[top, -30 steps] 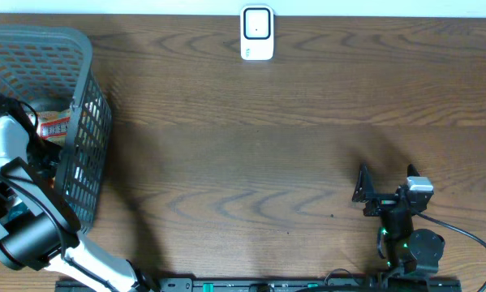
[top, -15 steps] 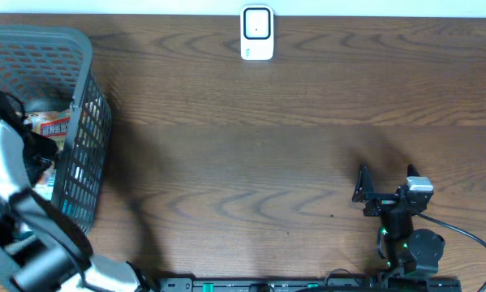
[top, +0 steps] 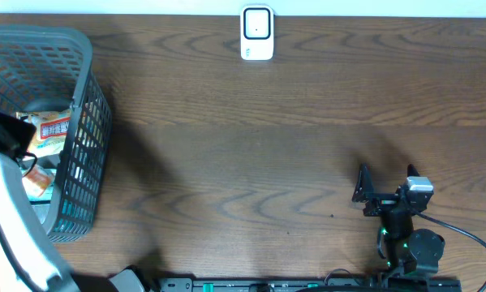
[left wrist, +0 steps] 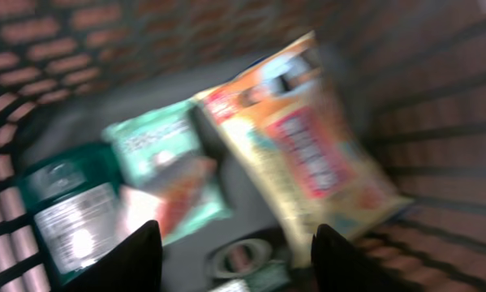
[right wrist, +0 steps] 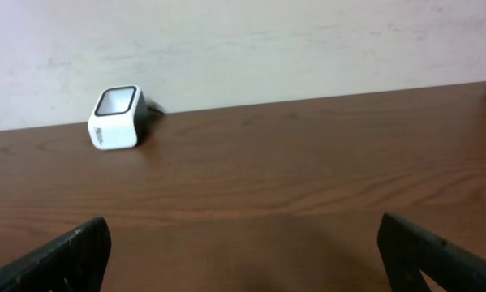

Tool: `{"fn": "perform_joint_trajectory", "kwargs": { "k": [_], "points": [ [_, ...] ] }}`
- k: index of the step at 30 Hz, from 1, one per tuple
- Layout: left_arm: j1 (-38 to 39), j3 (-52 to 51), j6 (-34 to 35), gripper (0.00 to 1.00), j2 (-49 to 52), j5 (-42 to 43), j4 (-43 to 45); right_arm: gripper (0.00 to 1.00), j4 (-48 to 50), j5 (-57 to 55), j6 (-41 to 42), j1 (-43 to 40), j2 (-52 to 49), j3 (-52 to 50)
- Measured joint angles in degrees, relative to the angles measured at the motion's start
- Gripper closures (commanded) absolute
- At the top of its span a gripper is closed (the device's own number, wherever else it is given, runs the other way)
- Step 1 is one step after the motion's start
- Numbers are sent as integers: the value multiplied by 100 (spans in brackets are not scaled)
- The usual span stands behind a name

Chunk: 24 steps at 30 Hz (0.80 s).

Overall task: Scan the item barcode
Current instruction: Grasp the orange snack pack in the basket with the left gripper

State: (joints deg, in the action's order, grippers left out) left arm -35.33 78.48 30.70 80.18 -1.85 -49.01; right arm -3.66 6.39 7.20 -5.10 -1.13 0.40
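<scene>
While we hang left gripper (left wrist: 239,247) inside basket (top: 90,105), jaws half-spread, nothing between. Snack bag (left wrist: 307,154), our likely item, lies just ahead, right of fingers. Long axis runs diagonal in wrist view, upper left to lower right. Green pouch (left wrist: 157,154) beside it; blur hides overlap. Scanner (top: 257,32) well apart at far table edge. Right gripper (right wrist: 247,243) wide, empty, farthest from the bag. We judge left arm nearer.

The dark brown wood-grain table (top: 251,162) I work at runs back to a plain off-white wall (right wrist: 307,40), faintly streaked and scuffed, which meets its far edge. Even light from above lays soft, blurred shadows across the planks on my side.
</scene>
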Motion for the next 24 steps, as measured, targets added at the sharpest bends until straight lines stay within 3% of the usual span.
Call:
{"fn": "perform_joint_trajectory", "kwargs": {
  "k": [1, 6, 11, 20, 24],
  "points": [
    [33, 0, 17, 47, -168, 74, 76, 1, 2, 0, 0, 0, 0, 0],
    [363, 33, 61, 16, -1104, 81, 249, 1, 2, 0, 0, 0, 0, 0],
    [339, 42, 118, 13, -988, -356, -203, 1, 2, 0, 0, 0, 0, 0],
    [-96, -433, 870, 0, 951, -588, -518, 1, 2, 0, 0, 0, 0, 0],
    [-323, -437, 957, 2, 1504, -605, -522, 1, 2, 0, 0, 0, 0, 0]
  ]
}}
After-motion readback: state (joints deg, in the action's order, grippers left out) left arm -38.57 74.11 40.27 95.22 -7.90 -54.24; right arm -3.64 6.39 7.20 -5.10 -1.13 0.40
